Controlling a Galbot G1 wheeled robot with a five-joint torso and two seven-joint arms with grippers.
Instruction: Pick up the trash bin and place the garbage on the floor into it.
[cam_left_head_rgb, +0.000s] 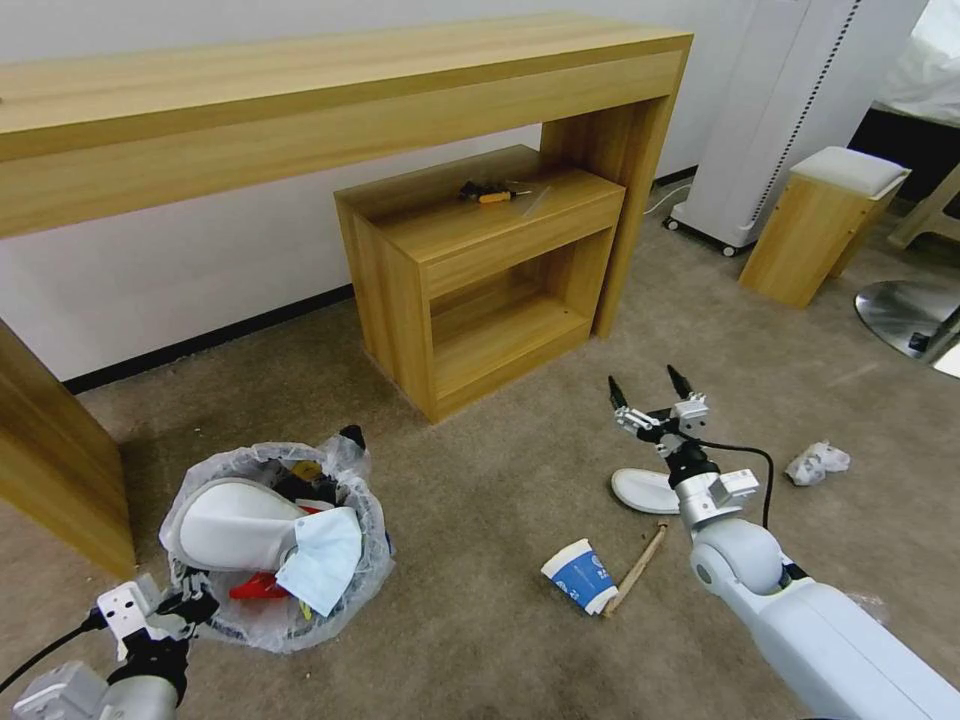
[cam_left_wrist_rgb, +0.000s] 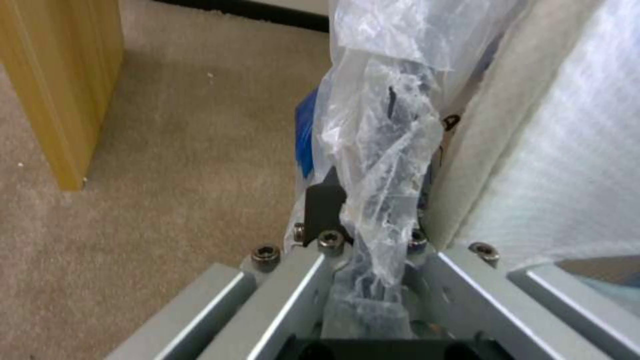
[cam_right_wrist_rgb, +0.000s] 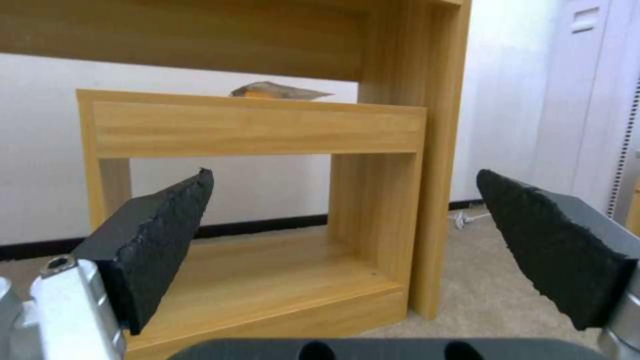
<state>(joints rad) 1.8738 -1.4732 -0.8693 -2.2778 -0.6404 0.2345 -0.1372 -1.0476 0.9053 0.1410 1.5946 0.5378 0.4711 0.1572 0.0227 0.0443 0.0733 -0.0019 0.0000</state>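
A long wooden desk (cam_left_head_rgb: 300, 90) runs along the wall, with a low open cabinet (cam_left_head_rgb: 480, 270) tucked under its right end; both stand on the beige carpeted floor (cam_left_head_rgb: 500, 600). The trash bin (cam_left_head_rgb: 355, 560), lined with a crinkly plastic bag, sits on the carpet at the robot's left front, already holding a white slipper (cam_left_head_rgb: 235, 525), a pale face mask (cam_left_head_rgb: 325, 565) and a red wrapper (cam_left_head_rgb: 255, 587). The left hand (cam_left_head_rgb: 185, 600) is at the bin's near rim; in the left wrist view its fingers (cam_left_wrist_rgb: 323, 205) appear closed on the bag and rim, though the plastic hides most of the grip. The right hand (cam_left_head_rgb: 648, 385) hovers over the carpet with its fingers spread wide and nothing between them, pointing toward the cabinet. Just beneath and behind it lies a second white slipper (cam_left_head_rgb: 645, 490); nearer the robot lie a blue-white paper cup (cam_left_head_rgb: 580, 575) on its side and a wooden stick (cam_left_head_rgb: 635, 568) just beside it; a white wad (cam_left_head_rgb: 818, 462) rests well apart to the right.
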